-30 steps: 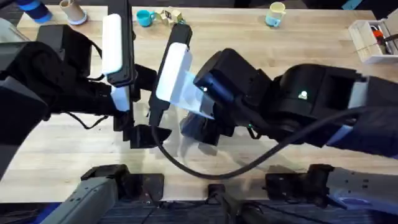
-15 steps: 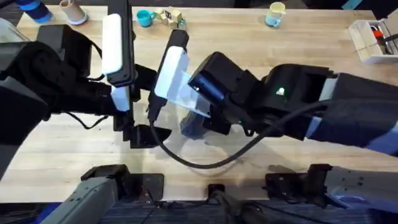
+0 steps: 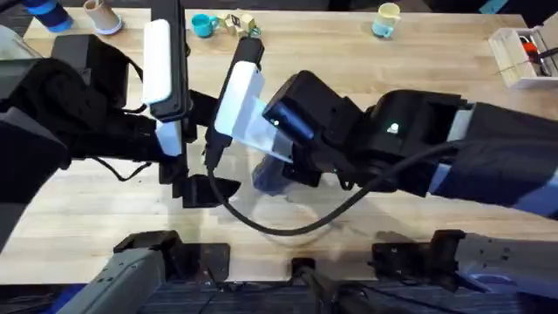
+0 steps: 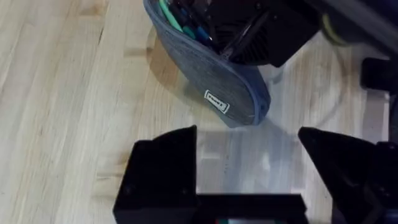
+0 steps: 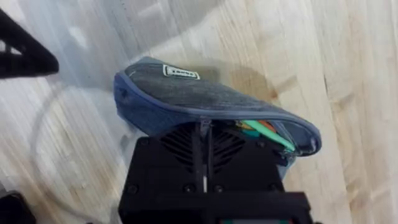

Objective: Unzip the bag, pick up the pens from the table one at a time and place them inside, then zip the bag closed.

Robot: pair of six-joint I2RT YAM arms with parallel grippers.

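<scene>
Pale butcher-block planks make up the table (image 4: 56,93), on which the grey fabric bag (image 5: 205,102) lies near the middle, under the two arms. The left gripper (image 4: 249,165) hovers just beside the pouch's closed end, fingers spread apart with nothing between them. The right gripper (image 5: 205,146) is pressed against the zipper edge, fingers pinched together on the metal pull. At the still-open end a green pen (image 5: 264,132) pokes out beside darker ones
</scene>
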